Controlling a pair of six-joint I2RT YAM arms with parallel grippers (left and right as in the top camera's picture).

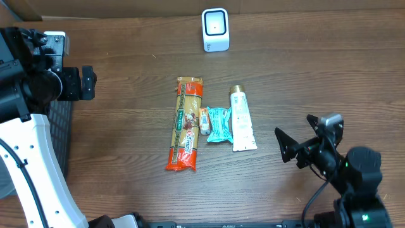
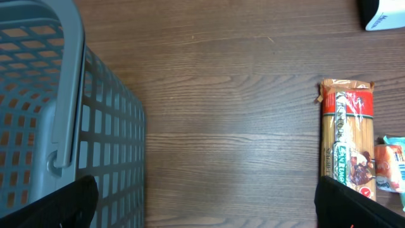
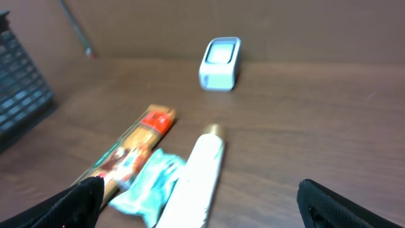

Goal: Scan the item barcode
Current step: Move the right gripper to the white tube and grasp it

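Observation:
A white barcode scanner [image 1: 216, 30] [image 3: 220, 63] stands at the table's far edge. In the middle lie a long pasta packet [image 1: 187, 123] [image 2: 347, 136] [image 3: 133, 149], a small orange packet [image 1: 205, 119] [image 2: 389, 166], a teal packet [image 1: 219, 124] [image 3: 149, 183] and a white tube [image 1: 241, 120] [image 3: 199, 177]. My left gripper [image 1: 88, 83] [image 2: 209, 212] hovers open at the far left, next to the basket, holding nothing. My right gripper [image 1: 294, 136] [image 3: 209, 209] is open to the right of the tube, pointing toward the items, with nothing held.
A grey slatted basket [image 1: 60, 133] [image 2: 63, 95] [image 3: 22, 88] stands at the table's left edge, under the left arm. Bare wood lies between the basket and the pasta packet. A cardboard wall runs behind the scanner.

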